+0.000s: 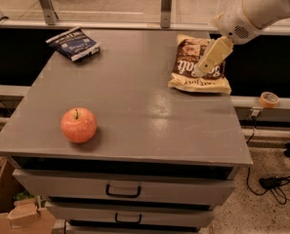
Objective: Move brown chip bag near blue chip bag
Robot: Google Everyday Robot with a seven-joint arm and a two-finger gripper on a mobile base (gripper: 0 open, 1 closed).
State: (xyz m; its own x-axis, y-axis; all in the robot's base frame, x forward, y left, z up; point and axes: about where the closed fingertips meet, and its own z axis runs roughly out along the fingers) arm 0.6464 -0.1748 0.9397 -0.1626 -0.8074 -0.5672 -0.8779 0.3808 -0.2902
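The tool (203, 66), cream-coloured on a white arm, hangs over the far right part of the flat grey table (149, 106). Its tip is over the crinkly dark-brown and cream chip bag (183, 65). The tool is open, but I cannot tell whether it touches the bag. That bag lies near the table's right edge, well apart from the small flat navy-blue chip bag (73, 43) at the far left corner. A round red apple (78, 125) sits near the front left.

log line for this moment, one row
gripper: over crinkly brown-and-cream chip bag, far right | flat navy-blue chip bag: far left, apart | task: not done
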